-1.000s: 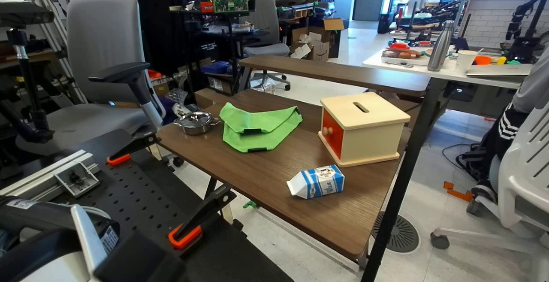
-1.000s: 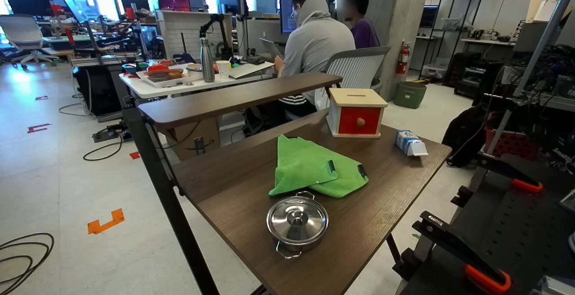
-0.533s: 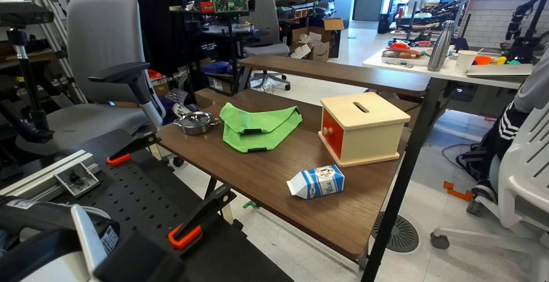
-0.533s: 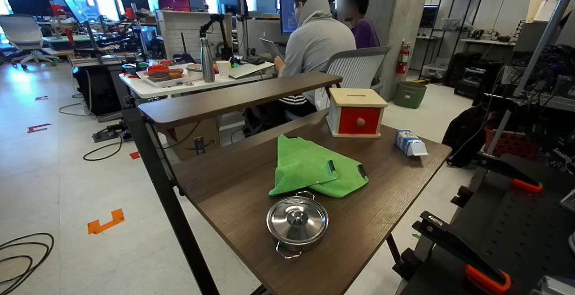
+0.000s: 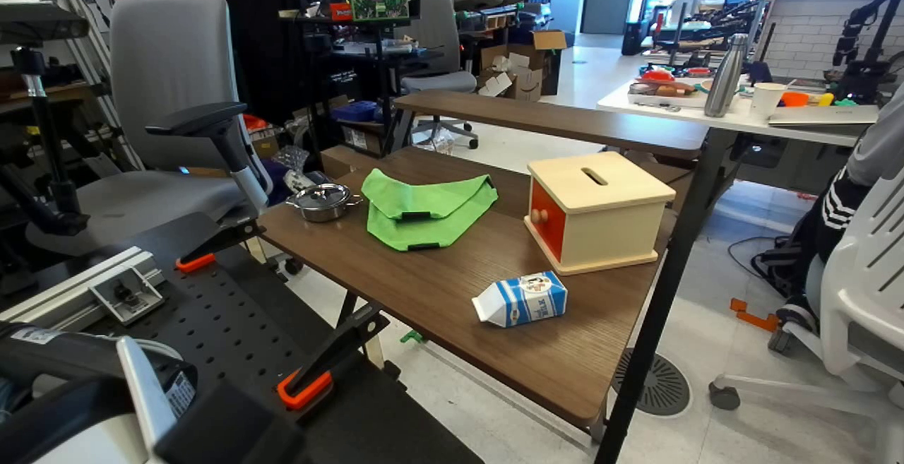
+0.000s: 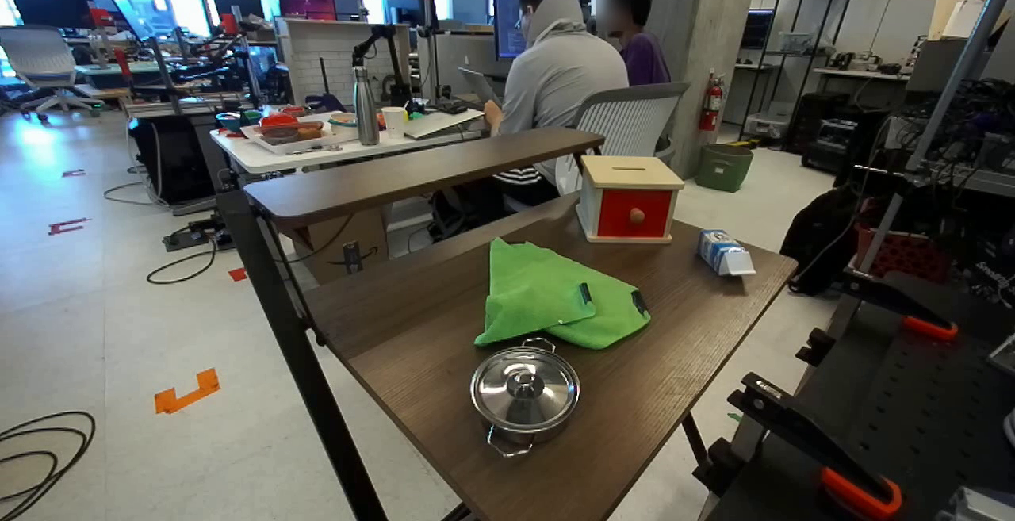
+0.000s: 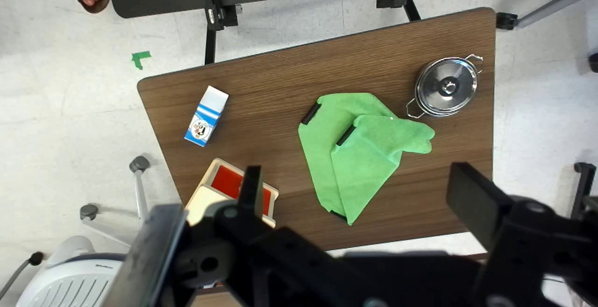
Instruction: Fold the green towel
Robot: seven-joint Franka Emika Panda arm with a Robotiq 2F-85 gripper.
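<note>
The green towel [image 5: 431,213] lies on the brown wooden table [image 5: 424,287]. It is partly folded over itself, with a smaller layer on top of a wider one and black tabs at its edges. It also shows in the other exterior picture [image 6: 547,299]. In the wrist view the towel [image 7: 364,157] has a narrow corner pointing down and a loose flap sticking out towards the pot. My gripper [image 7: 357,171] is open and empty, its fingers wide apart, seen above the table and apart from the towel. The fingers do not show in the exterior views.
A lidded metal pot [image 6: 525,390] stands close beside the towel. A wooden box [image 5: 600,210] with a red front and a milk carton [image 5: 522,299] lie towards the table's other end. A raised brown shelf [image 6: 428,172] runs along one long side. Black clamps [image 5: 339,351] sit on the neighbouring black bench.
</note>
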